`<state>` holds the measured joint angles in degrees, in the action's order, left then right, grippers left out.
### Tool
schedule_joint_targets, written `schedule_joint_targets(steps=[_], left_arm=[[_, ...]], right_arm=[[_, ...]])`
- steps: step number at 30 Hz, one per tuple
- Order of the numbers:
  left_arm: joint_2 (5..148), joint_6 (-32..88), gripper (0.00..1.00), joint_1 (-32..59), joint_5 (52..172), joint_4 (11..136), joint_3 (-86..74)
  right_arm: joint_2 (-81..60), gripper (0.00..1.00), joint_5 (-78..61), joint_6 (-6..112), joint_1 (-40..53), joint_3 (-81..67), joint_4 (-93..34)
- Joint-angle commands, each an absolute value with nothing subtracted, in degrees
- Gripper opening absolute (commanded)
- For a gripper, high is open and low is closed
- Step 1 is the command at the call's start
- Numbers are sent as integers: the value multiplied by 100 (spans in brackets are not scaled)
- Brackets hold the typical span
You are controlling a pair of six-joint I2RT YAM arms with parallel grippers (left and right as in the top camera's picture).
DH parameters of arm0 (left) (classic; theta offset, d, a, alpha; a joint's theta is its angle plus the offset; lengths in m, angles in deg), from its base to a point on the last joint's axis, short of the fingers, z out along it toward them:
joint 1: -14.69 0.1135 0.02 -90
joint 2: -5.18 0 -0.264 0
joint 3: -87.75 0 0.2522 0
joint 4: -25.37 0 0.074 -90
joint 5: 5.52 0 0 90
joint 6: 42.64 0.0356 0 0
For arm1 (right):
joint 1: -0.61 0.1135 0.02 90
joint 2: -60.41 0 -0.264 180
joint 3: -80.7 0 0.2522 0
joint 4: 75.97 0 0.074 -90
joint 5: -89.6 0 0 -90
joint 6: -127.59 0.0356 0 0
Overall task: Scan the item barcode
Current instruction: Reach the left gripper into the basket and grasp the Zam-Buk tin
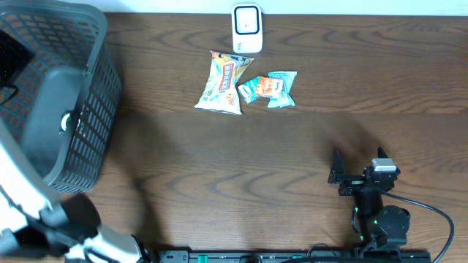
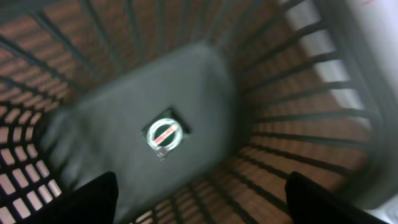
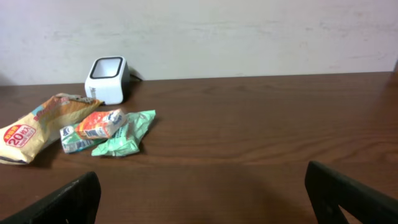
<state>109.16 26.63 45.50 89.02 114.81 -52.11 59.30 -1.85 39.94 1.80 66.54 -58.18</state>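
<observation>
- Left gripper (image 2: 199, 180) hangs above the basket (image 2: 298, 93), jaws apart, empty.
- Right gripper (image 3: 202, 171), jaws wide apart, hovers over the desk (image 3: 261, 130), empty.
- Snack packets (image 3: 106, 130) lie near the scanner (image 3: 107, 78).

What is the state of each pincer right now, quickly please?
Left pincer: open, holding nothing, facing into the basket.
Right pincer: open, holding nothing, over the table.
</observation>
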Motion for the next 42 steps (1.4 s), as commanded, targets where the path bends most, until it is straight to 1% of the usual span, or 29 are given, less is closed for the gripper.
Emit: schedule_joint_targets(steps=[1,3,5,9,10,13,21,30,36,42], left_arm=[[11393,2694,86,4563,8530,11719,-5340],[11695,2685,86,4565,8530,11773,-5336],[11983,2333,86,4565,8526,11800,-5336],[12530,827,86,4554,8528,12045,-5329],[12650,613,86,4535,8528,12045,-5310],[13004,513,86,4443,8524,11968,-5281],[13769,-788,86,4229,7273,11999,-5172],[13821,-912,87,4231,7265,11498,-4523],[13821,-884,86,4229,7612,11065,-4129],[13821,-884,87,4229,7638,10744,-3843]], right_arm=[[5937,99,-141,4051,134,6660,-5792],[5937,99,-141,4051,134,6660,-5792],[5937,99,-141,4051,134,6660,-5790],[5937,99,-141,4051,134,6660,-5790],[5937,99,-141,4051,134,6660,-5792],[5937,99,-141,4051,134,6660,-5790],[5937,99,-141,4051,134,6660,-5792],[5937,99,-141,4051,134,6660,-5792],[5937,99,-141,4051,134,6660,-5792],[5937,99,-141,4051,134,6660,-5790]])
